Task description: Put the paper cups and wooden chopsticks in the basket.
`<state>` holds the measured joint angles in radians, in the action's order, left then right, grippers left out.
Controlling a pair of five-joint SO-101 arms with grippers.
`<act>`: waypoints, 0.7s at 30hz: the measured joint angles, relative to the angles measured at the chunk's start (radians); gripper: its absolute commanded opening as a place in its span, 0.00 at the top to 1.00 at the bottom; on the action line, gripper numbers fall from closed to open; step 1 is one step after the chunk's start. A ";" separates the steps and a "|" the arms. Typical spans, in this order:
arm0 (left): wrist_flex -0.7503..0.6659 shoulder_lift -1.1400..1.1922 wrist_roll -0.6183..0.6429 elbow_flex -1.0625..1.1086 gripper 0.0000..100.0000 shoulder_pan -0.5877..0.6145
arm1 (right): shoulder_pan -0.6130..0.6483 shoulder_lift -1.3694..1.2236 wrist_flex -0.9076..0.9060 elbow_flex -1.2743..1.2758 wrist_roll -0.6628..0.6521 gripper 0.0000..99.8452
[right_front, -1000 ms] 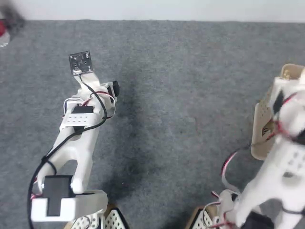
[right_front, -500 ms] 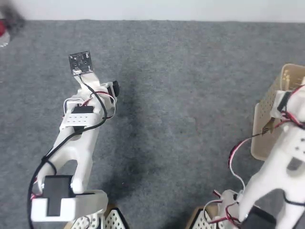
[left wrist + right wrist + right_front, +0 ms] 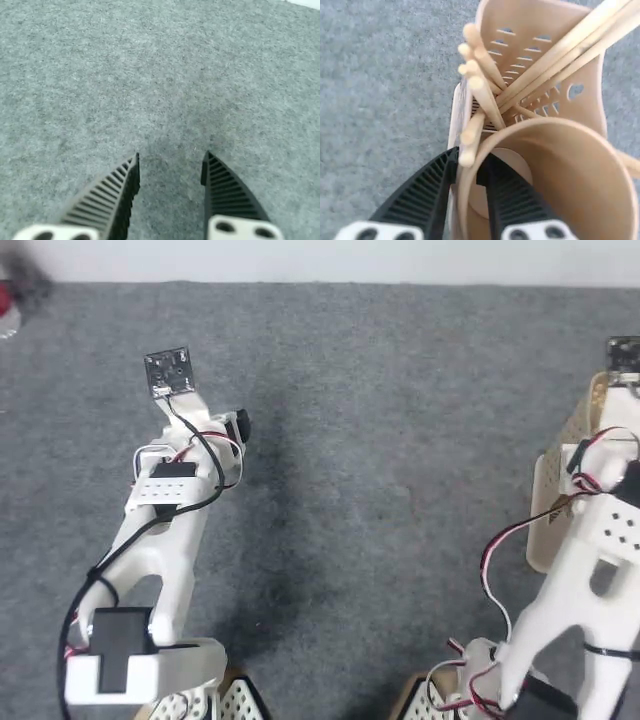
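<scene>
Chopsticks (image 3: 482, 75) in basket (image 3: 530, 22) — cup (image 3: 570, 170) gripped.

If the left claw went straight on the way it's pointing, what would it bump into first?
Most likely just the grey mat. The left gripper is open and angled down at bare mat, and nothing lies ahead of it as far as its wrist view shows.

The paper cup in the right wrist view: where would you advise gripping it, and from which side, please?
Grip the paper cup by its rim wall from above, one finger inside and one outside, as the right tool has it. Its mouth faces up and the wall is thin, which probably suits a pinch. The chopsticks lean close to that rim, so mind them.
</scene>
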<state>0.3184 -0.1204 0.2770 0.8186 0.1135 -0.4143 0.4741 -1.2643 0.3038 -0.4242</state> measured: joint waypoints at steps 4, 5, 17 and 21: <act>0.000 0.000 0.000 0.000 0.80 0.000 | 0.071 0.000 0.008 0.000 -0.106 0.99; 0.000 0.000 0.000 0.000 0.80 0.000 | 0.100 0.008 0.020 0.002 -0.144 0.99; 0.000 0.000 0.000 0.000 0.80 0.000 | 0.562 0.071 0.167 0.066 -0.557 0.99; 0.000 0.000 0.000 0.000 0.80 0.000 | 0.605 0.084 0.141 0.066 -0.555 0.99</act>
<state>0.3184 -0.1204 0.2770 0.8186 0.1135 0.1903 0.5585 -1.1231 0.3698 -0.9797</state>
